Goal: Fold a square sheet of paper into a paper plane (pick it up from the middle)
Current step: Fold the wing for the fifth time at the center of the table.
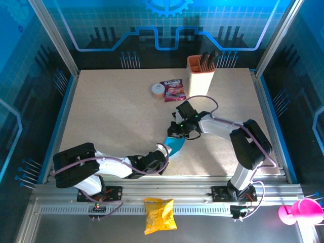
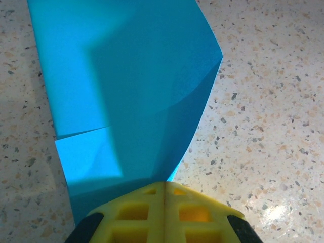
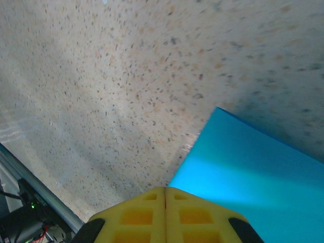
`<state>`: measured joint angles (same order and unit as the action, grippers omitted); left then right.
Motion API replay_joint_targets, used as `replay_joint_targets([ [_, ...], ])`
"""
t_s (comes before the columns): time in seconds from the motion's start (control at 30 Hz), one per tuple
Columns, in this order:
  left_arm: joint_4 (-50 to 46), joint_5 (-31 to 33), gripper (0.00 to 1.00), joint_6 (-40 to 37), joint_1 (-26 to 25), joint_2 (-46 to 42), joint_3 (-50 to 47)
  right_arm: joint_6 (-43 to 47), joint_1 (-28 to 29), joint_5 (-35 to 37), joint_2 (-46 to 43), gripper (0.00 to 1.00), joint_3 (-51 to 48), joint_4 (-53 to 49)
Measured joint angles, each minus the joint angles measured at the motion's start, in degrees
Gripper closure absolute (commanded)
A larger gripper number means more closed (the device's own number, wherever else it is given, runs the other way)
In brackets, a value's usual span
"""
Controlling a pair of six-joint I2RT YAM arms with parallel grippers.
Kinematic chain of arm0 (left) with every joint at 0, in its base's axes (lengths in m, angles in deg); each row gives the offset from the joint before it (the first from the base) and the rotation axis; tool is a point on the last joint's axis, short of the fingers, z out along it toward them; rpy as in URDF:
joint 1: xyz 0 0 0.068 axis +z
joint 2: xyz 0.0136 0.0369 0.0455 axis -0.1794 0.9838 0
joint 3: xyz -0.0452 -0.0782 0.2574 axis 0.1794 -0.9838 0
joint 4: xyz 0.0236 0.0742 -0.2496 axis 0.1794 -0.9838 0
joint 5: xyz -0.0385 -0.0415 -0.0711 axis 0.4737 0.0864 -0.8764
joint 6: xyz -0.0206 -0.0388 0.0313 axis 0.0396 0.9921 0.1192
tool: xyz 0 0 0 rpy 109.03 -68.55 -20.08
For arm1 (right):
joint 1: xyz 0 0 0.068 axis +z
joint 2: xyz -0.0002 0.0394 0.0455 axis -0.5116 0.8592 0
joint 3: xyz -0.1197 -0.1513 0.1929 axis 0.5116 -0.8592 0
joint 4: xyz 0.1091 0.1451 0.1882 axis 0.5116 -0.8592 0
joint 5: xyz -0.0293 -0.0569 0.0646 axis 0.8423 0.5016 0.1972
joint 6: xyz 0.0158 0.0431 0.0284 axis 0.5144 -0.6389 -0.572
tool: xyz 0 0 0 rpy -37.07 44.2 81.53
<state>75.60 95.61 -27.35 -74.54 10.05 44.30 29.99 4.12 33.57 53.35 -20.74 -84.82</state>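
Near the middle of the tabletop [image 1: 116,111], toward its near edge, the square sheet of paper [image 1: 177,147] lay as a folded cyan shape between the two arms. At its near end the left pincer [image 1: 161,158] was closed on it: in the left wrist view the yellow fingers [image 2: 136,210] met at their seam, and the paper [image 2: 142,76] rose out from them in overlapping layers with a slanted crease. At the far end sat the right pincer [image 1: 178,132]. Its fingers [image 3: 192,215] were pressed together, and a corner of the sheet [image 3: 263,172] ran in right at their tips. Whether that corner was pinched, I could not tell.

Farther back lay a red-purple snack packet [image 1: 173,90] just beside a small round roll [image 1: 158,90], with a white, orange-topped holder [image 1: 201,71] to the right of them. A yellow crisp bag [image 1: 159,215] lay off the tabletop, in front of the arm bases.
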Motion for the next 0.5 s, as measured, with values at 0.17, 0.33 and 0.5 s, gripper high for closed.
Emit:
replay_joint_targets([
  [0.17, -0.04, -0.48, 1.0, 0.0, 0.66, -0.57, -0.44, 0.61, 1.36, -1.42, 3.91, 0.97, 1.68, 1.18],
  [0.33, -0.02, -0.57, 1.0, 0.0, 1.22, -0.9, -1.01, 0.61, 1.44, -1.86, 6.71, 0.97, 2.03, 2.14],
  [0.5, -0.02, -0.76, 1.0, 0.0, 1.79, -1.7, -1.51, 0.63, 1.42, -1.88, 9.6, 0.98, 2.8, 2.58],
])
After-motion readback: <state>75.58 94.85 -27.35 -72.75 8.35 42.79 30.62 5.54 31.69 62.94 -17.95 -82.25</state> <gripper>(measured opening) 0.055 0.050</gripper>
